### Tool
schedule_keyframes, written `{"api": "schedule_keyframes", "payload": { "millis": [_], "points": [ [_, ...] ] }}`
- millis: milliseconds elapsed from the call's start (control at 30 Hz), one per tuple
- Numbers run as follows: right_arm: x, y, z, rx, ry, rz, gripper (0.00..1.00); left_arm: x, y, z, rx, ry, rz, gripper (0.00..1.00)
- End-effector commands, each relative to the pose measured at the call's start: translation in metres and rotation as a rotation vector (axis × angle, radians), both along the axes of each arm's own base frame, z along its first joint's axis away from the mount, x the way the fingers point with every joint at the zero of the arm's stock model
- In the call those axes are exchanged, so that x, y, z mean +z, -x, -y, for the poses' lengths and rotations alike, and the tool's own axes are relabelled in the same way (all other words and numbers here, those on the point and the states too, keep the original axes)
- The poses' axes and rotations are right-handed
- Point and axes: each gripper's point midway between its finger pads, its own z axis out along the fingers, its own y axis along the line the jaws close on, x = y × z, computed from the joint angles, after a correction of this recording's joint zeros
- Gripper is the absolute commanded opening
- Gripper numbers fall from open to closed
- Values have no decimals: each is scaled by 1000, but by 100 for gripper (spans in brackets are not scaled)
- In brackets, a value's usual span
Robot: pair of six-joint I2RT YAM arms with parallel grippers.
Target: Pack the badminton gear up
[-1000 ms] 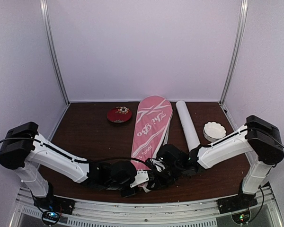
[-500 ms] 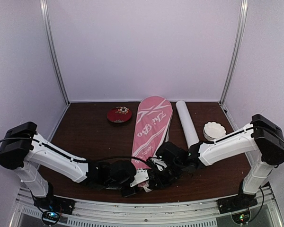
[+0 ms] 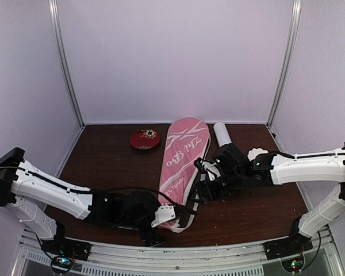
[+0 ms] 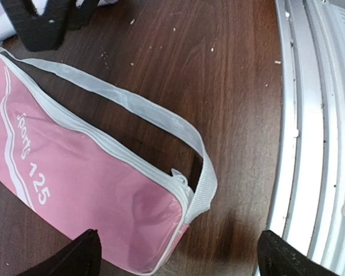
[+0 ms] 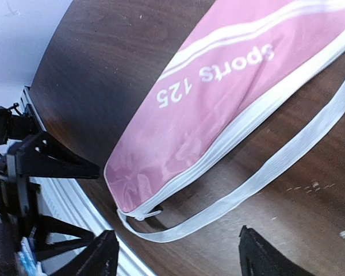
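The pink racket-shaped fabric bag (image 3: 183, 155) lies lengthwise down the middle of the table, its zip closed to the near end. The zipper pull (image 4: 181, 179) and white strap (image 4: 132, 106) show at that end. My left gripper (image 3: 169, 219) hovers over the bag's near end, open, with nothing between its fingers (image 4: 75, 256). My right gripper (image 3: 202, 187) is open and empty, up beside the bag's right edge (image 5: 218, 103), with the strap (image 5: 264, 172) under it. The long white tube (image 3: 221, 132) lies right of the bag, mostly hidden by my right arm.
A small dark red round dish (image 3: 145, 139) sits at the back left of the bag. A white ruffled round object (image 3: 256, 153) peeks out behind my right arm. The table's metal front rail (image 4: 310, 144) runs close to the bag's end.
Both grippers have opened. The right gripper has pulled back up and to the right, away from the bag's near end. The left arm has risen slightly.
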Motion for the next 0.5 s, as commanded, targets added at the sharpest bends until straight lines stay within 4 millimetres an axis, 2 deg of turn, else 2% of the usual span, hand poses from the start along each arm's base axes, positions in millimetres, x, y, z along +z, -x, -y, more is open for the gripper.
{"api": "schedule_keyframes", "payload": {
  "millis": [0,133,233,267,367,467],
  "points": [
    [52,-41,20,-100,-63,183,81,53,-20,3,56,129,-37,98],
    [102,-74,54,-237,-128,357,99,103,-65,-17,209,292,-78,98],
    [132,-92,82,-332,-138,465,100,139,-106,-45,354,423,-120,98],
    [137,-97,92,-360,-128,489,100,150,-120,-58,404,469,-131,98],
    [141,-114,120,-449,-83,546,100,166,-161,-102,574,570,-180,98],
    [132,-127,146,-529,-53,579,100,161,-194,-154,760,612,-204,98]
  ]
}}
